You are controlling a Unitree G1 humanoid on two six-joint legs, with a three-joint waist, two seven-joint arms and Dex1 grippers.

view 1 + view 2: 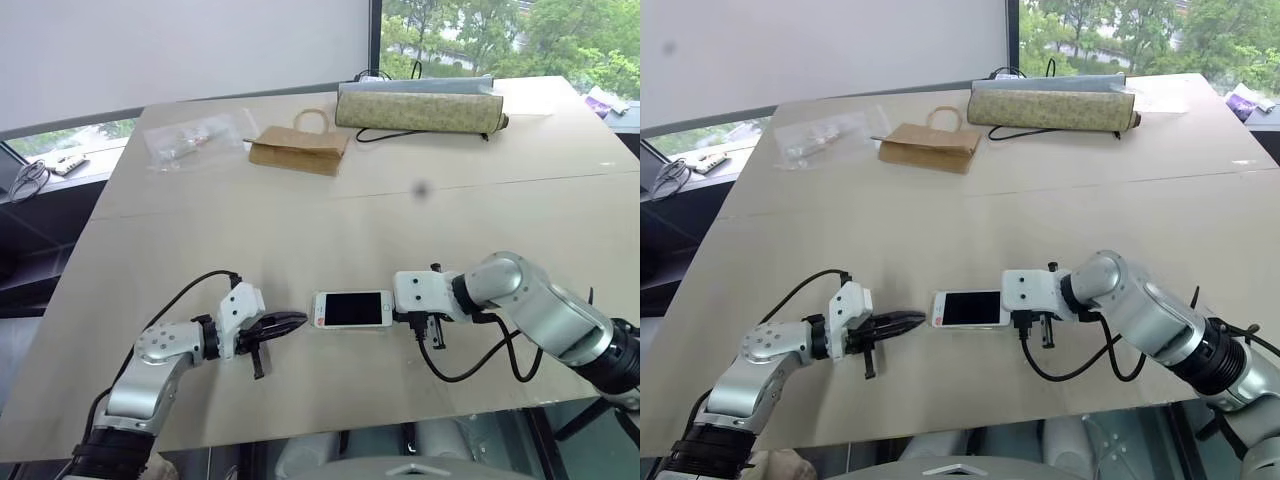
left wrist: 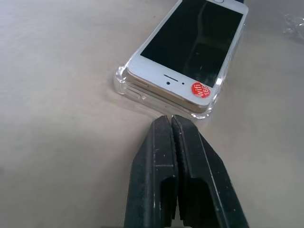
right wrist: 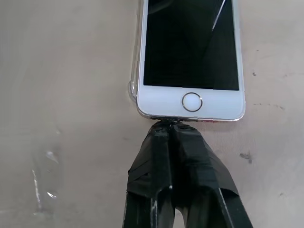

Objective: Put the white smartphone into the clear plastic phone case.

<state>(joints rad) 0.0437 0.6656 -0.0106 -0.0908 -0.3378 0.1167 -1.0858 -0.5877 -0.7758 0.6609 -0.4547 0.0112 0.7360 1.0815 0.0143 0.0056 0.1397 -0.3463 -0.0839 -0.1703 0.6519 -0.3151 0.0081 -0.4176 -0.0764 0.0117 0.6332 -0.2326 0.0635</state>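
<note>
**Seating the phone: both claws closed, one at each end**

I have the white smartphone lying screen-up in the lower middle of the head view, resting on the clear plastic phone case on the wooden table. In the left wrist view the earpiece end, with its red sticker, sits above the case rim, not sunk into it, so I judge the phone is laid in but not yet clicked home there.

My left gripper is fully closed and holds nothing; its tips point at the earpiece end, just short of the case corner. My right gripper is also pinched shut and empty, its tips touching the home-button end of the phone.

To do this step well, I would use the closed tips as blunt pushers: keep the right one braced against the bottom edge so the phone cannot slide, and press the raised end down with the left, gently and straight, near the edge, not on the glass. The case is light and could skate across the table if I push sideways.

The paper bag and clear plastic bag sit far away at the upper left.
</note>
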